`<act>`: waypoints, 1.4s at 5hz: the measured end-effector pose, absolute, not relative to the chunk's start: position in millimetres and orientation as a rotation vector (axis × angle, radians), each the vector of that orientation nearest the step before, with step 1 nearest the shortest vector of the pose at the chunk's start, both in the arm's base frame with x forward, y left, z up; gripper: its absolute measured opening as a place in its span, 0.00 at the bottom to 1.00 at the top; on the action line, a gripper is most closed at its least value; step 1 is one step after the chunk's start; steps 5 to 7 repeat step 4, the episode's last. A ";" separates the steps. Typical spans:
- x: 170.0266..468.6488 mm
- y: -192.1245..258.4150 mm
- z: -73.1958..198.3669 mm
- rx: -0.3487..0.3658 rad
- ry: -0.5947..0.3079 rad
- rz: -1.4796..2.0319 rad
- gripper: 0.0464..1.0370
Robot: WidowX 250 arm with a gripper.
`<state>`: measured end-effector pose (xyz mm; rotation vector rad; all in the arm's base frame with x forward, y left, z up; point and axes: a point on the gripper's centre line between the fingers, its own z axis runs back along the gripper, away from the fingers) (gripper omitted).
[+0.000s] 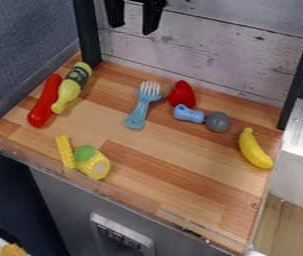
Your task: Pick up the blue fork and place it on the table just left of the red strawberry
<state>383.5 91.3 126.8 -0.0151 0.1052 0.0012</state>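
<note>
At the top edge hangs the black gripper [133,20], its two fingers apart with nothing between them, high over the back of the wooden counter [160,187]. Below it lies a blue fork [140,107] with pale tines pointing to the back. Right of the fork are a red toy [182,94] and a toy with a blue handle [188,114] and grey round end [218,121]. A yellow-green bottle [72,86] lies beside a long red toy [45,101] at left. A yellow banana [254,149] rests at the right.
Near the front left lie a yellow ridged strip [65,151] and a yellow toy with a green part [91,161]. A clear rail [113,194] runs along the front edge. Black posts [87,32] flank the whitewashed back panel [207,47].
</note>
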 end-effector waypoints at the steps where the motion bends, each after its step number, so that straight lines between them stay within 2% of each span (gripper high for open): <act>1: 386.7 95.6 122.7 -0.014 0.118 -0.025 0.96; 7: 389.9 96.9 122.7 -0.028 0.123 -0.015 0.96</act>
